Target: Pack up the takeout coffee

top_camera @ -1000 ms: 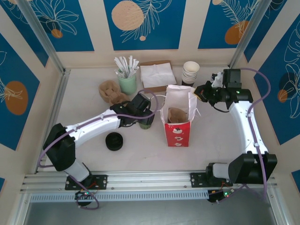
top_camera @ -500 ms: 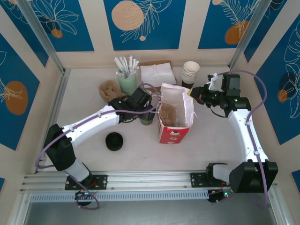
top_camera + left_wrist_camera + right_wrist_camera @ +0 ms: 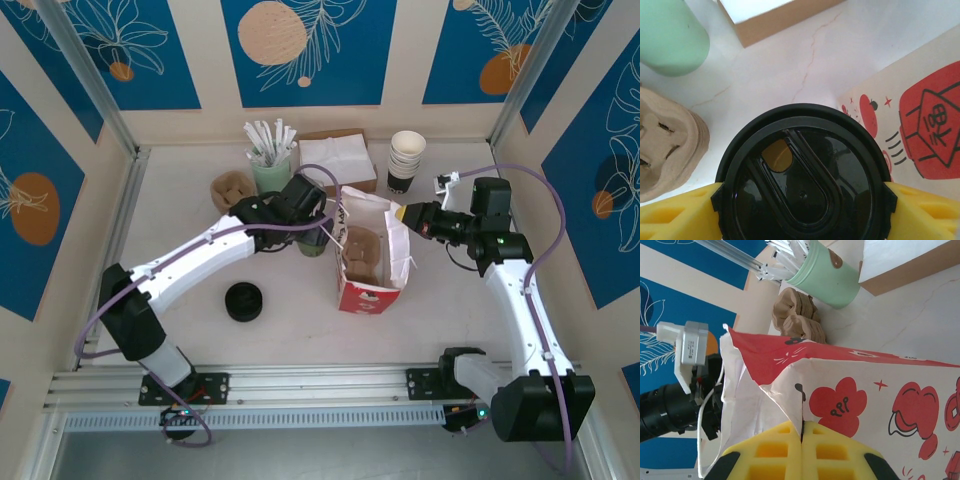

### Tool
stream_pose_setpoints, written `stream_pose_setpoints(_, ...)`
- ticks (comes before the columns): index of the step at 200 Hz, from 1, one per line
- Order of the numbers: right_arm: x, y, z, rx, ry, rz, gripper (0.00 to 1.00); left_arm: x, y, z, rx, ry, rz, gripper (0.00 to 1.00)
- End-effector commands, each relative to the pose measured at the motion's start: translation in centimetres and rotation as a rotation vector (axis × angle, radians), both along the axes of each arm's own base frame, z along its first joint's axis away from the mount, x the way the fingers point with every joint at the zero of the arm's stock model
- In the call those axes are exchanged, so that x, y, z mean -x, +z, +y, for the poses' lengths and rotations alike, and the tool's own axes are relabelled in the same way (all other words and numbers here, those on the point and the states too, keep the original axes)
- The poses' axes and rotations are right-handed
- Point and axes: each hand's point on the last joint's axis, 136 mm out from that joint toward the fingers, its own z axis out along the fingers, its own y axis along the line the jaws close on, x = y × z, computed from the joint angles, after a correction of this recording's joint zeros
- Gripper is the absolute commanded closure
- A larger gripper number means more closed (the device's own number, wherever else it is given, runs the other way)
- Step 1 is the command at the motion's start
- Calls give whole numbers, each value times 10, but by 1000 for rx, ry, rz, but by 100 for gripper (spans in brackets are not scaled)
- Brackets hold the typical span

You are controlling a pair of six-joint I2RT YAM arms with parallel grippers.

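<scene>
The takeout coffee (image 3: pixel 802 165), a cup under a round black lid, sits between the yellow fingers (image 3: pixel 675 215) of my left gripper (image 3: pixel 802 200), which is shut on it. In the top view that cup (image 3: pixel 314 244) hangs just left of the red-and-white bag (image 3: pixel 368 285), close to its open mouth. The bag leans left, and a brown cardboard carrier (image 3: pixel 362 250) lies inside it. My right gripper (image 3: pixel 802 432) is shut on the bag's white rim (image 3: pixel 790 395); from above, this gripper (image 3: pixel 405 216) holds the right edge of the bag.
Along the back stand a green cup of wrapped sticks (image 3: pixel 270 172), a napkin box (image 3: pixel 335 160) and a stack of lidless cups (image 3: pixel 405 158). Brown carriers (image 3: pixel 230 188) lie at the back left. A low stack of black lids (image 3: pixel 244 301) sits in front of the left arm.
The right gripper has pulled the bag's rim left and toward the front, tipping the bag toward the left arm. The left gripper has carried the coffee back and up to the bag's mouth.
</scene>
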Motion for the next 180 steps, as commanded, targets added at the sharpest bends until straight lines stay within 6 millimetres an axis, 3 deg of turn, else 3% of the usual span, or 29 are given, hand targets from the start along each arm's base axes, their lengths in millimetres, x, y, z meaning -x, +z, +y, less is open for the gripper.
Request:
stream_pose_setpoints(1,5,3,3,16,26,-42,100,-1,12,11,-24,26,-6,25)
stream_pose_setpoints(19,0,0,0,27,-3,-20,100,-1,21,15,-28,38,-12,25)
stream_pose_setpoints(69,-16,-4,-5,44,-67,64,100,-3,86,25,-17,52,-91,25)
stream_pose_setpoints(118,-21,-5,-4,58,-97,79,100,9,149,37,31,64,-169,27)
stream_pose_setpoints(180,-26,-10,-2,78,-127,119,100,21,212,30,108,23,-309,27)
